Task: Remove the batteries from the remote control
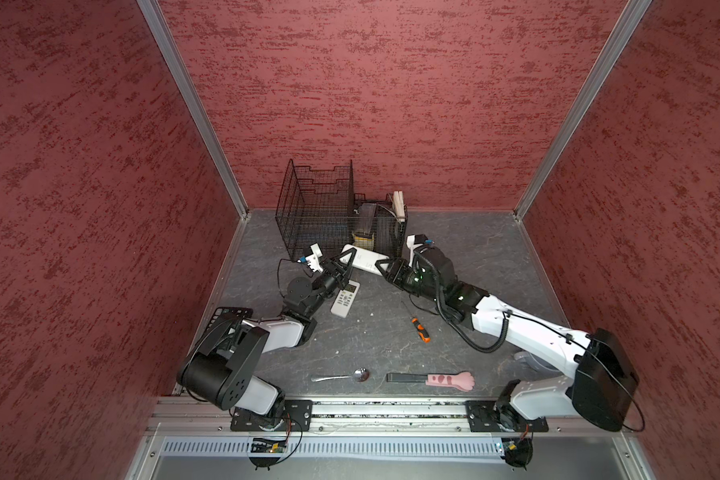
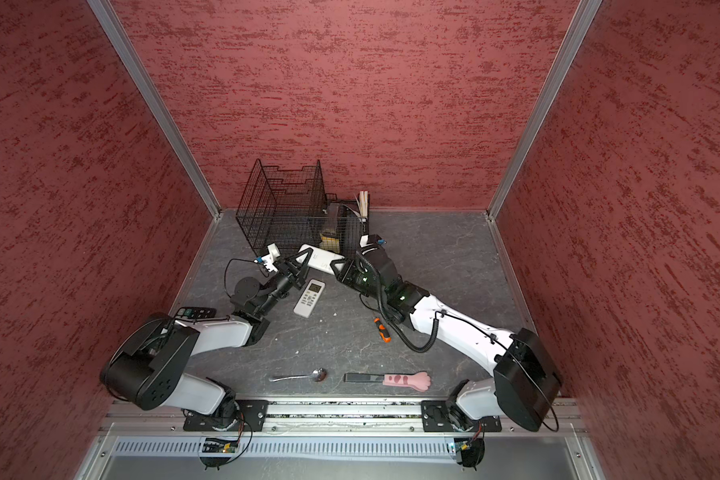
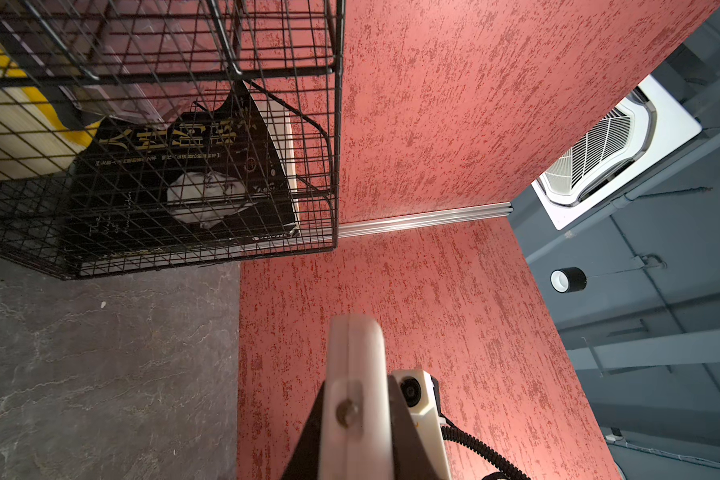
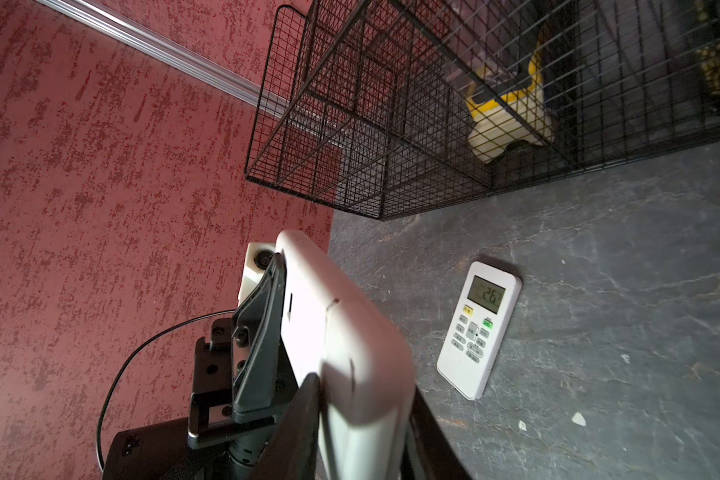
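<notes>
Over the table point(image 1: 474, 257), the white remote point(image 1: 364, 258) hangs between my left end effector point(image 1: 344, 266) and right end effector point(image 1: 385, 268), both clamped on its ends. It looks like light, stiff, slick plastic, so I'd pinch the long edges. Can't see the batteries, presumably they're inside.

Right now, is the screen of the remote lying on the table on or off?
On. In the right wrist view the remote lies face up on the table, and its screen shows digits, 26.

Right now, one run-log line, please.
left pincer: shut on lifted remote | right pincer: grips its other end | batteries: unseen | AC remote: on table
</notes>
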Tool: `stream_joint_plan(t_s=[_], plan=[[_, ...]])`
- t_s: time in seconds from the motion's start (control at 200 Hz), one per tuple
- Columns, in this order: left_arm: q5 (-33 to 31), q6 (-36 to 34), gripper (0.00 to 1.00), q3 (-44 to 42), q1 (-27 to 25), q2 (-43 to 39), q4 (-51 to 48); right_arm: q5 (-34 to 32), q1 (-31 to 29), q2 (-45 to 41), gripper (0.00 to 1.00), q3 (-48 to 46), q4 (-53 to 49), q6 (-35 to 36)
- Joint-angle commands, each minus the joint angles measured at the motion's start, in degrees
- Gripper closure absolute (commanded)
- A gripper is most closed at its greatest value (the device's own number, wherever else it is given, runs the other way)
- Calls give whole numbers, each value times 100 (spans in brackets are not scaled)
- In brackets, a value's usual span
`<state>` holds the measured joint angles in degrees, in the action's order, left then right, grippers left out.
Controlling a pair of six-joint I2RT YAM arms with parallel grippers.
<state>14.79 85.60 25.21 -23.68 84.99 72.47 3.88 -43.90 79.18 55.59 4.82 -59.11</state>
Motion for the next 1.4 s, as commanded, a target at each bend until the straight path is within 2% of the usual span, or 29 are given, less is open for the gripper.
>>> stream_joint_plan(t_s=[0.0,0.461,0.636,0.852,1.102,1.398], plan=[[-42,-54,100,19,92,-79,212,-256,5,-146,70,-111,-157,-13],[-37,-44,100,-15,171,-132,225,-296,4,-222,71,-231,-154,-59],[-18,-42,100,-36,164,-172,225,-308,11,-207,60,-203,-183,-54],[-6,-56,100,-51,156,-228,207,-296,7,-52,60,-47,-149,-13],[28,-53,100,-51,127,-179,237,-186,27,102,58,56,155,-28],[42,-43,100,-95,118,-132,355,114,187,163,60,-191,949,-486]])
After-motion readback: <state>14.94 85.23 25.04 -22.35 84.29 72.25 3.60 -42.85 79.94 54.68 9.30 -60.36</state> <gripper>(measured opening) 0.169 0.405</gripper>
